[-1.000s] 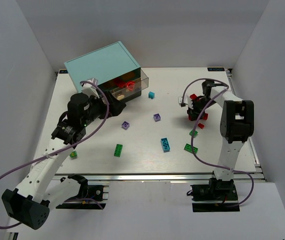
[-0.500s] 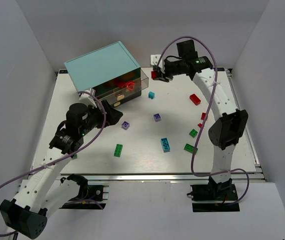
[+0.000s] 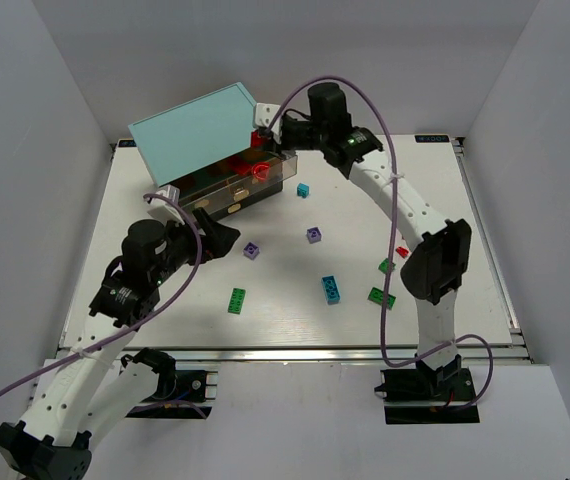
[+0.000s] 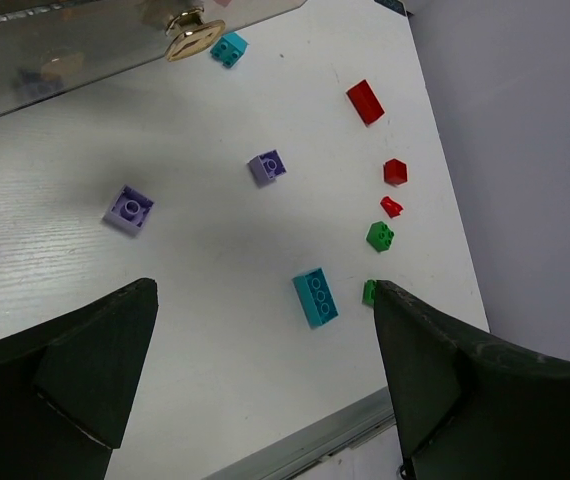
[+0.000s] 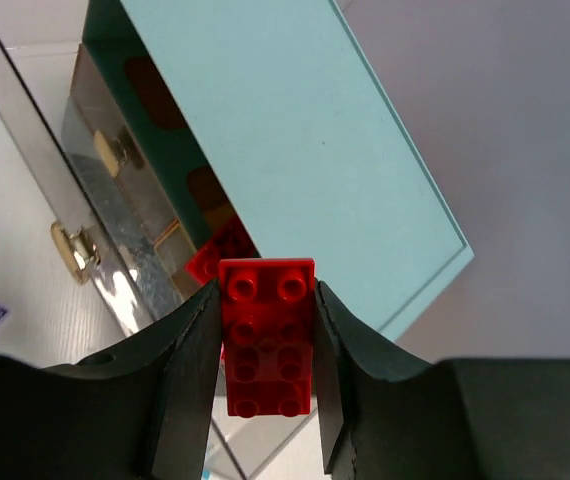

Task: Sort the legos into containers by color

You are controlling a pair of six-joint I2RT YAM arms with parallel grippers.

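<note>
2 white arms, black joints, looping purple cables.

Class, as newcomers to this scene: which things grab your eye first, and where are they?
The right gripper pinches a red brick by the light-teal cabinet at the table's far left. Purple, cyan, green and red bricks lie scattered on the white table, the left gripper open near them.
</note>
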